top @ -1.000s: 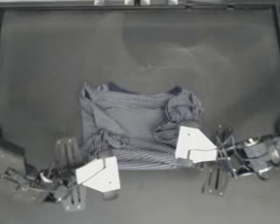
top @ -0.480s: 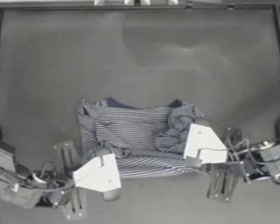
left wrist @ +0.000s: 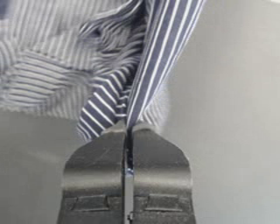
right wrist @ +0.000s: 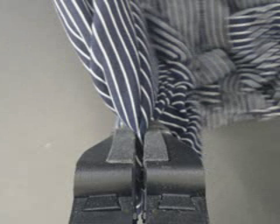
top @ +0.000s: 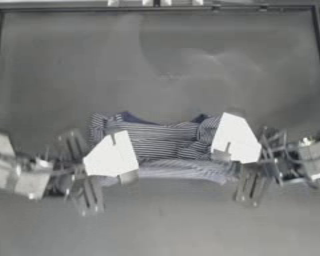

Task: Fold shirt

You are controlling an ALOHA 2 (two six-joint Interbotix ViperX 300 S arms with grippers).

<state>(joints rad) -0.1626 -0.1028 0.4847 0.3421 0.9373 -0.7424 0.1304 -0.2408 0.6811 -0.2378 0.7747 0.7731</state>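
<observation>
A: What had each arm got hold of?

B: The left gripper, nearest the table's front-left, was pinched tight on a fold of the shirt. The right gripper, at front-right, was clamped the same way on the opposite edge.

A: And the shirt itself?

B: It lay with its near edge lifted between them, low at the front of the table, with the far part rumpled.

A: How would you have done the step well?

B: I'd have kept both ends level and taut, lifting together so the cloth spread flat.

A: Any containers?

B: None were in view.
</observation>
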